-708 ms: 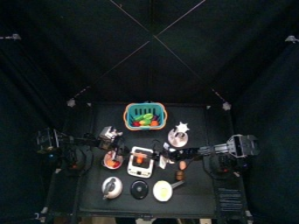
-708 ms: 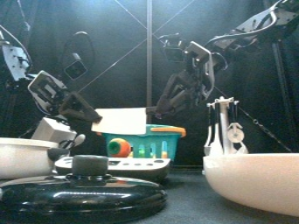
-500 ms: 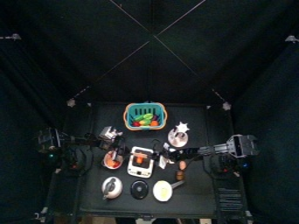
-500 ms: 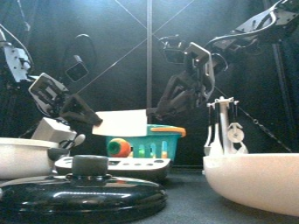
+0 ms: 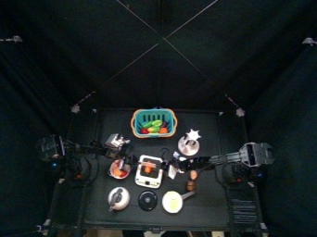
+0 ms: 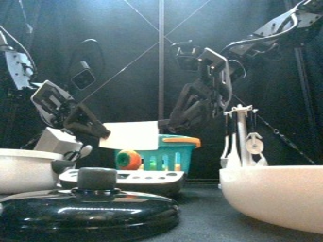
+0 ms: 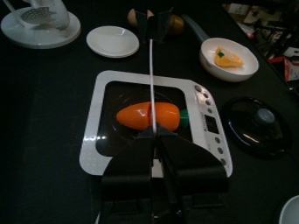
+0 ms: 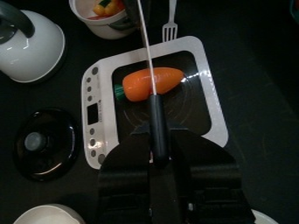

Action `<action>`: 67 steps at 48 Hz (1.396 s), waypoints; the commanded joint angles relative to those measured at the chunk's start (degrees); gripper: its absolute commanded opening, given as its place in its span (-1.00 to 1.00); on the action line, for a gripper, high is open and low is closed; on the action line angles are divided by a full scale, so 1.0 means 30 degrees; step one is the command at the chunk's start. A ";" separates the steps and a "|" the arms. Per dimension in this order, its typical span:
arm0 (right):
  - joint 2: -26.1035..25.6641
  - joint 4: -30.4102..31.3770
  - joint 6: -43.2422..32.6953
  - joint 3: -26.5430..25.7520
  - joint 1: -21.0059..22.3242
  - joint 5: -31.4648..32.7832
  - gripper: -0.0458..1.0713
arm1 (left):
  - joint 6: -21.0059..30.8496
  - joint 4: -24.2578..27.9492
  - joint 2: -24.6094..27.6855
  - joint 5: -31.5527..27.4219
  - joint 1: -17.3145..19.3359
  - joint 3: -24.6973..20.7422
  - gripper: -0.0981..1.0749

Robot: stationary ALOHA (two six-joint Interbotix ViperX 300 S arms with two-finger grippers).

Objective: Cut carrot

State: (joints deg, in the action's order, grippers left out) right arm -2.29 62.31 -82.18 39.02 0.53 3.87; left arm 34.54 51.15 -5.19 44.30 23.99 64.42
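An orange carrot (image 7: 149, 115) with a green end lies on the black plate of a white board (image 7: 103, 150), at the table's middle in the top view (image 5: 150, 170). My left gripper (image 7: 163, 144) is shut on a thin metal utensil (image 7: 156, 70) that reaches out over the carrot. My right gripper (image 8: 152, 131) is shut on a knife (image 8: 145, 44), seen edge-on, whose blade crosses the carrot (image 8: 152, 83). A fork (image 8: 170, 31) shows at the board's far edge (image 8: 93, 87); I cannot tell what holds it. Both arms hang over the board in the front view.
A teal basket (image 5: 152, 121) of toy food stands at the back. A white utensil stand (image 5: 190, 141) is at the back right and a cup of orange pieces (image 5: 120, 169) is left of the board. A black lid (image 5: 146, 201) and white bowls (image 6: 271, 194) line the front edge.
Almost nothing has moved. The left gripper has sunk very slightly in the front view. Both grippers keep their hold over the carrot.
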 commanded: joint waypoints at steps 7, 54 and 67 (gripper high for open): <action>-0.0264 -0.0293 -0.0029 -0.0117 -0.0234 0.0029 -0.24 | 0.0029 0.0059 0.0029 -0.0439 0.0117 0.0000 -0.13; 0.0938 -0.0410 -0.0029 -0.0234 -0.0146 0.0146 -0.24 | 0.0029 -0.0498 0.0322 -0.2871 0.0088 -0.0117 -0.13; 0.1055 -0.0439 -0.0029 -0.0205 -0.0117 0.0146 -0.24 | 0.0029 -0.0498 0.0674 -0.2959 0.0088 -0.0117 -0.13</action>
State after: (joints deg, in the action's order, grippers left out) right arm 1.41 61.26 -82.18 38.50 0.18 3.96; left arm 34.54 49.57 -3.34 36.56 23.73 63.63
